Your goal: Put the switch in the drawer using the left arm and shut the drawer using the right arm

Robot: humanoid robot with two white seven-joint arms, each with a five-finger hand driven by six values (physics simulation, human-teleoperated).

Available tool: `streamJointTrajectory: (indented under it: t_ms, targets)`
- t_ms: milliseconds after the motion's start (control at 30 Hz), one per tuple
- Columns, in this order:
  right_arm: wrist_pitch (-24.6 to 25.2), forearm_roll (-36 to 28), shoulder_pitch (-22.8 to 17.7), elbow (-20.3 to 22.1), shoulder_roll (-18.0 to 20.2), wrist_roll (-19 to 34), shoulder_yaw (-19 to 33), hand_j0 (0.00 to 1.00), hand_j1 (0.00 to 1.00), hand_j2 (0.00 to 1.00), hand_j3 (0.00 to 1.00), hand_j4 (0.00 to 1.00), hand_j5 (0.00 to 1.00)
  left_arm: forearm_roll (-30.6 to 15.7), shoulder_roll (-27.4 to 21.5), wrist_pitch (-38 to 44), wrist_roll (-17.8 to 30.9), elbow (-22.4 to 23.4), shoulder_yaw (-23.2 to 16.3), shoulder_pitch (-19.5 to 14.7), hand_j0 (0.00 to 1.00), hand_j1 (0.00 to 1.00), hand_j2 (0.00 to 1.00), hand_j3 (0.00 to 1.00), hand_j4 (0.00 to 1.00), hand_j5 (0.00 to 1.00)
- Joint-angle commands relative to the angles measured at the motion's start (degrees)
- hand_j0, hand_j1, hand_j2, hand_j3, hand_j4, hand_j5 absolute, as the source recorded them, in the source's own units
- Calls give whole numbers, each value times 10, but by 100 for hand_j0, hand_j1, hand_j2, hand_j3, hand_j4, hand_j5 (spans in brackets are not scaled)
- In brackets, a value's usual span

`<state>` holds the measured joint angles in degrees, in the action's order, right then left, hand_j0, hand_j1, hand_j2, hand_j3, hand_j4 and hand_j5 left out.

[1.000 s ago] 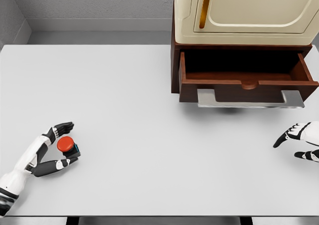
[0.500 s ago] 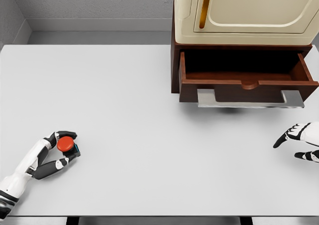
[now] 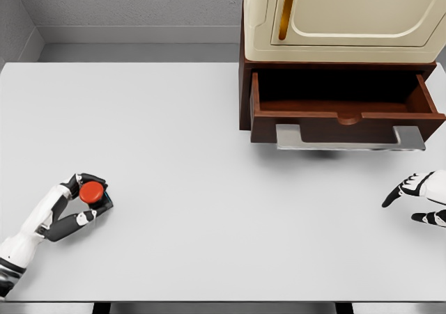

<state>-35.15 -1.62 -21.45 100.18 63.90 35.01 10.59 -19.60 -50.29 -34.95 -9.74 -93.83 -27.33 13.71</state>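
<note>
— Red-capped switch (image 3: 91,192) sits low on the white table (image 3: 174,154), where we see the left hand (image 3: 78,204) pinching it between fingers and thumb.

— We find its dark base mostly hidden. The drawer (image 3: 341,112) stands open, far off, its interior shadowed. The right hand (image 3: 418,195), fingers spread, is cut off at the frame's edge.

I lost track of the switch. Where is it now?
In the head view, the switch sits at the table's lower left, between the left hand's fingers, far from the open drawer.
</note>
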Motion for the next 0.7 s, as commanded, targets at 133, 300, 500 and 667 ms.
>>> streamJointTrajectory:
  t_ms: [133,300,500,667]
  targets:
    - [2,-5,-5,-4,1,0,0,65,65,65,65,65,65,-1,-2,-1,0,-11,1,-13,35,35,35,35,35,35]
    - [2,-4,-7,-18,0,0,4,65,65,65,65,65,65,-1,-3,-1,0,-11,1,-33,34,34,34,34,34,34]
    - [2,-4,-7,-24,0,0,4,66,66,66,66,66,66,-2,-2,-1,2,-20,0,-56,34,34,34,34,34,34]
    - [2,-4,-9,-24,0,0,2,66,66,66,66,66,66,1,3,-1,3,-34,-2,-74,34,34,34,34,34,34]
